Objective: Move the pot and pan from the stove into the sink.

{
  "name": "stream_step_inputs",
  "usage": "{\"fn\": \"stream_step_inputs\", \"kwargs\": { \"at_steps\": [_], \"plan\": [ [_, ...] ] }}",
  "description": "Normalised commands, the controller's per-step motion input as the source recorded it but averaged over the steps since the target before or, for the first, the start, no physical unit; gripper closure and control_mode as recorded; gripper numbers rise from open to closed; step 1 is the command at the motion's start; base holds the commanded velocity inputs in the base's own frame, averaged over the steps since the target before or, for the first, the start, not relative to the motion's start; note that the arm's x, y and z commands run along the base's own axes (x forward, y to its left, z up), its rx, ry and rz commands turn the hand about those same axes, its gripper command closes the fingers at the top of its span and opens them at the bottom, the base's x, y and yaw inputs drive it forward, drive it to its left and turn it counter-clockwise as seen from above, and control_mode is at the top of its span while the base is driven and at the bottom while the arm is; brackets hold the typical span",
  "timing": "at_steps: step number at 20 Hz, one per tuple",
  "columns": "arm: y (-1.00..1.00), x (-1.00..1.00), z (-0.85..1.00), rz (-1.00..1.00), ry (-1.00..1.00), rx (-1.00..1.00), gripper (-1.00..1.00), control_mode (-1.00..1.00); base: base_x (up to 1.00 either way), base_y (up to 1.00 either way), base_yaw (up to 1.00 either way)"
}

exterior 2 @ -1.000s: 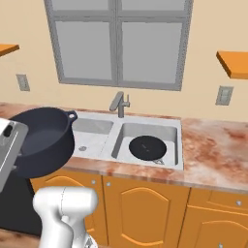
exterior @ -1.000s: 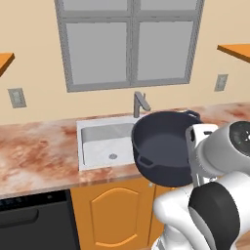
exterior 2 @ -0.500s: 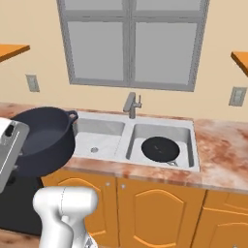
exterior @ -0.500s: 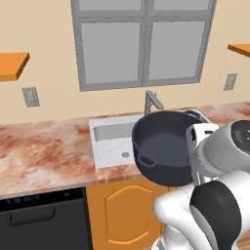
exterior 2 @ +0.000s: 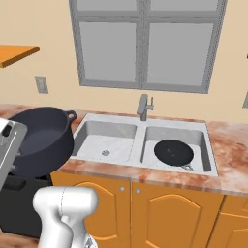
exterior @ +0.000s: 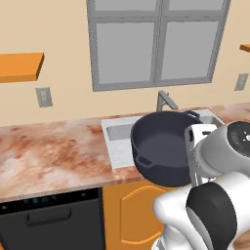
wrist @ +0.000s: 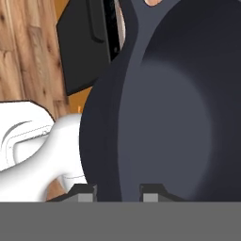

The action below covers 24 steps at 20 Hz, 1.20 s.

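Observation:
The dark navy pot [exterior: 161, 146] hangs in the air, slightly tilted, by the counter's front edge just left of the sink [exterior 2: 141, 145]. My gripper [wrist: 119, 193] is shut on the pot's rim [wrist: 117, 117], one fingertip on each side of the wall. From the right base camera the pot [exterior 2: 38, 140] sits left of the left basin, and only one of its loop handles shows. The black pan [exterior 2: 173, 151] lies flat in the right basin with its handle pointing to the front right. The stove is out of view.
A grey faucet [exterior 2: 143, 106] stands behind the sink's divider. Marble counter [exterior: 49, 156] runs left of the sink, with a black dishwasher front [exterior: 53, 219] under it. Orange cabinet doors [exterior 2: 169, 213] sit below the sink. A window and orange shelves are on the wall.
The whole picture has slid to the right in both base views, so the base has moved. The pot keeps its place beside my arm, still gripped.

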Motion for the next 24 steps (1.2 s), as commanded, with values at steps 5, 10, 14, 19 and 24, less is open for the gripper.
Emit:
{"fn": "stream_step_inputs", "kwargs": {
  "at_steps": [5,10,14,19,24],
  "plan": [
    [0.00,0.00,0.00,0.00,0.00,0.00,1.00,1.00,0.21,0.02,0.00],
    [-0.02,0.12,-0.01,0.00,0.00,0.00,1.00,-1.00,0.00,0.00,0.00],
    [-0.06,0.63,-0.05,0.00,0.00,0.00,1.00,-1.00,0.00,0.00,0.00],
    [-0.06,0.80,-0.05,0.00,0.00,0.00,1.00,-1.00,0.00,0.00,0.00],
    [-0.13,0.73,-0.12,0.00,0.00,0.00,1.00,-1.00,0.00,0.00,0.00]
  ]
}}
